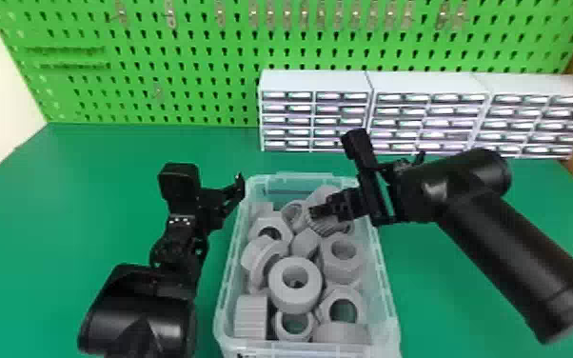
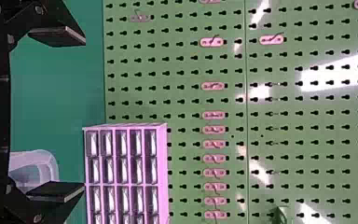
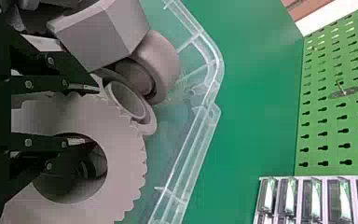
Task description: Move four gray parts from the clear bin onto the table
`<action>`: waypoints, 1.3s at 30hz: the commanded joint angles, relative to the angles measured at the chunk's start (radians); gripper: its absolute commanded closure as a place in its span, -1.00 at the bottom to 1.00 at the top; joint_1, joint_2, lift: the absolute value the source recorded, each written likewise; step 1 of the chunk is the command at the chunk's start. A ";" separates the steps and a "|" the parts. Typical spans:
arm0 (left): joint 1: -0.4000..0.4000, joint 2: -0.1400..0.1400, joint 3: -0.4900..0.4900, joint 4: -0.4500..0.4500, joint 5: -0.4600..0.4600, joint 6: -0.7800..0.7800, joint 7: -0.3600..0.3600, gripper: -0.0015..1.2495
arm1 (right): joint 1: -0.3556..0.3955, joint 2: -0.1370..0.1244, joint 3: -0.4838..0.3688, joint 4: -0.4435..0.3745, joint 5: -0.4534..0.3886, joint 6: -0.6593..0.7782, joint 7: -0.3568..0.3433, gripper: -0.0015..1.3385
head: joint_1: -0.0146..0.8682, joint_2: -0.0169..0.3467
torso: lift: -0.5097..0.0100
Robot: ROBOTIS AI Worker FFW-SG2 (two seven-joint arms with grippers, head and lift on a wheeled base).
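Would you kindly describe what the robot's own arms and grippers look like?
The left arm and right arm are black, with smooth rounded casings. The left gripper is black with flat fingers; the right gripper is black too, with silvery screw heads.

The clear bin (image 1: pixel 387 285) stands upright and open-topped on the green bench (image 1: pixel 85 190), its see-through walls holding a jumbled heap of gray parts (image 1: pixel 305 243). A thick round ring (image 1: pixel 295 303) lies on top of the heap, its hole turned upward. To its left leans a flanged piece (image 1: pixel 253 254), with a hexagonal nut (image 1: pixel 276 222) beyond it; to its right sits a chunky faceted nut (image 1: pixel 342 270), opening up. By the near wall lie a ridged piece (image 1: pixel 251 316) at left and a wide-mouthed nut (image 1: pixel 342 293) at right. The right wrist view shows a large ring with a toothed rim (image 3: pixel 123 154) and a broad round hole.
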 commanded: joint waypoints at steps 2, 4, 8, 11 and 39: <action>0.001 0.002 0.003 -0.001 0.000 -0.004 0.000 -0.71 | -0.001 0.000 -0.002 -0.020 -0.005 0.041 -0.003 0.55 | 0.60 -0.51 | 0.76; 0.002 0.003 0.003 -0.001 0.002 -0.004 0.000 -0.71 | -0.001 0.000 -0.002 -0.038 -0.005 0.057 -0.012 0.55 | 0.60 -0.51 | 0.76; 0.004 0.005 0.001 -0.001 0.003 -0.007 0.000 -0.71 | -0.001 0.000 -0.007 -0.066 -0.005 0.083 -0.029 0.55 | 0.60 -0.51 | 0.76; 0.004 0.005 0.001 -0.001 0.003 -0.007 0.001 -0.71 | -0.003 0.000 -0.012 -0.084 -0.005 0.098 -0.041 0.55 | 0.60 -0.51 | 0.76; 0.010 0.014 0.006 -0.001 0.011 -0.012 0.001 -0.71 | -0.021 -0.001 -0.048 -0.265 0.012 0.265 -0.075 0.55 | 0.60 -0.51 | 0.76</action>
